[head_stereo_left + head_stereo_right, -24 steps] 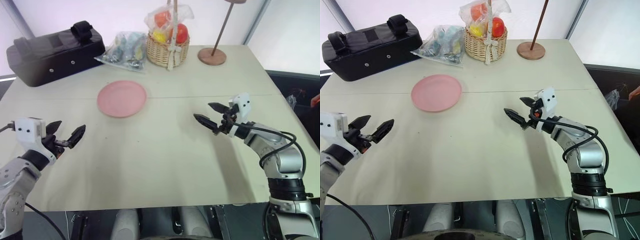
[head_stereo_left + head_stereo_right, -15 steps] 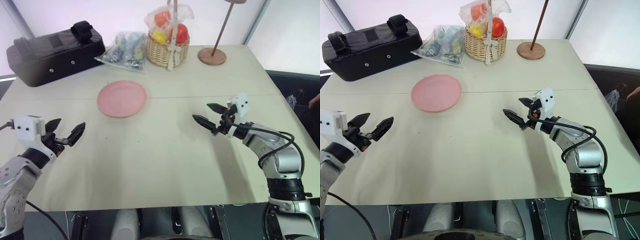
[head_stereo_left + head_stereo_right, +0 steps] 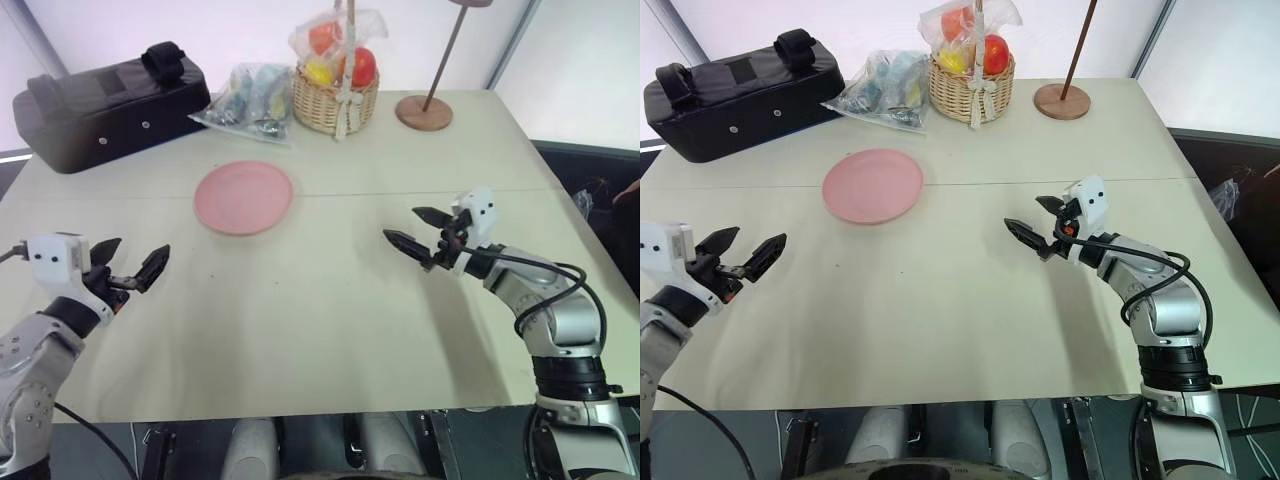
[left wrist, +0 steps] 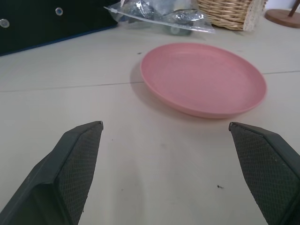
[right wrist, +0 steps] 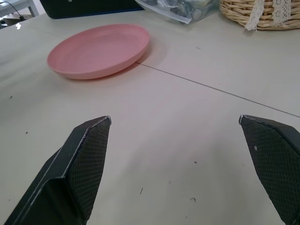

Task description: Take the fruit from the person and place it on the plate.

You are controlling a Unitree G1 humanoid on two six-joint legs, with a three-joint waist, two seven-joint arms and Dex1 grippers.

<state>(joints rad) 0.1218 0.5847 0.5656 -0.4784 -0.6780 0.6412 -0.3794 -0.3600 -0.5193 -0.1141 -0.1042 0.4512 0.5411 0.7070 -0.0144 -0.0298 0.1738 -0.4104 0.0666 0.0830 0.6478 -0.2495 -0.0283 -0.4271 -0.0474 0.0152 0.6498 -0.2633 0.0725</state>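
Observation:
The pink plate lies flat and bare on the table's left half, toward the far side; both wrist views show it too, as plate and plate. My left gripper hovers open near the table's left front edge, aimed toward the plate, with nothing between its fingers. Right of centre, my right gripper is open and holds nothing, angled left toward the plate. The fruit is in the wicker basket. A small light shape past the table's right edge may be the person's hand; it is too small to tell.
Along the far edge stand a black bag, a clear plastic bag of small items, a wicker basket with wrapped fruits and a round wooden base with a pole. Bare tabletop lies between the grippers.
Both grippers stay open and nearly where they were. The small shape at the right edge has shifted slightly upward.

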